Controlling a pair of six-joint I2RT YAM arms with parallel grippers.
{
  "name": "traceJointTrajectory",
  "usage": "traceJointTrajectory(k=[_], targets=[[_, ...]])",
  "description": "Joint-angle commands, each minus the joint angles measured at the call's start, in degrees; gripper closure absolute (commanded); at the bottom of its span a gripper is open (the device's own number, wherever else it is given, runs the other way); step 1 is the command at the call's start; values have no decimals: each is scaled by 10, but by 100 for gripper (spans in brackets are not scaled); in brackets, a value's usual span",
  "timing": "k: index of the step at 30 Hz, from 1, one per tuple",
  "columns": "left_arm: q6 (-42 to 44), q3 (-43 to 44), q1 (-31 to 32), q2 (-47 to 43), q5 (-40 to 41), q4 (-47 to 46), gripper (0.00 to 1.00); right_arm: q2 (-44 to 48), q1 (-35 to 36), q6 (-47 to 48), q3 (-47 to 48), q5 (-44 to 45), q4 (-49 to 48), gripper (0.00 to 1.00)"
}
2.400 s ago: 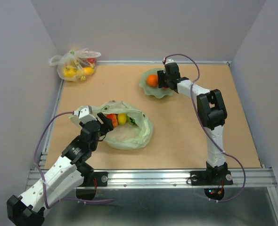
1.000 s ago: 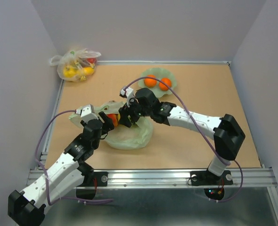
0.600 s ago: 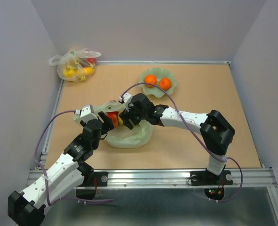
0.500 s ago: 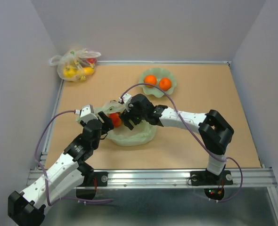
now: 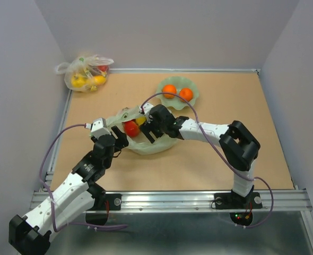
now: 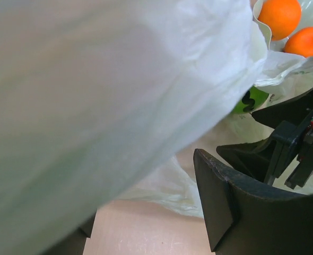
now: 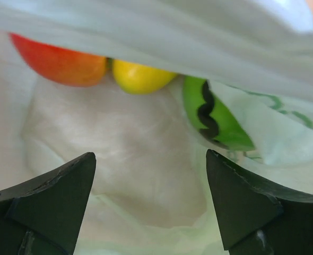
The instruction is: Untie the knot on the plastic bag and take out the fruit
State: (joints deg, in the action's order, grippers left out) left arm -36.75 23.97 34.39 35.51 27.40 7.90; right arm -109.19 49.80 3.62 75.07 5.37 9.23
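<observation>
The right end effector point(image 7: 149, 156), spread and empty, faces likely light, smooth fruit point(image 7: 140, 76) in the limp plastic bag point(image 7: 146, 32), best pinched mid-body.

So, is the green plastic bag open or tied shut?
Open: the right wrist view looks inside the plastic bag at the fruit.

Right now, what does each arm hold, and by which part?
Right gripper: nothing, fingers open in the mouth of the bag. Left gripper: the bag's rim drapes over it; the open fingers do not pinch it.
</observation>
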Motion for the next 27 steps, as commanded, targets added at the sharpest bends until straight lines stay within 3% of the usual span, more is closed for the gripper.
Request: traceJointTrajectory(k=[1, 7, 14, 27], targets=[[13, 20, 0, 4, 3, -19, 23, 41, 4, -56, 43, -71, -9, 12], [-5, 25, 0, 10, 23, 3, 23, 28, 7, -100, 59, -138, -55, 16], [-4, 20, 0, -10, 19, 7, 23, -25, 10, -97, 98, -148, -109, 16], [-1, 21, 0, -18, 15, 18, 24, -141, 12, -130, 141, -163, -177, 6]])
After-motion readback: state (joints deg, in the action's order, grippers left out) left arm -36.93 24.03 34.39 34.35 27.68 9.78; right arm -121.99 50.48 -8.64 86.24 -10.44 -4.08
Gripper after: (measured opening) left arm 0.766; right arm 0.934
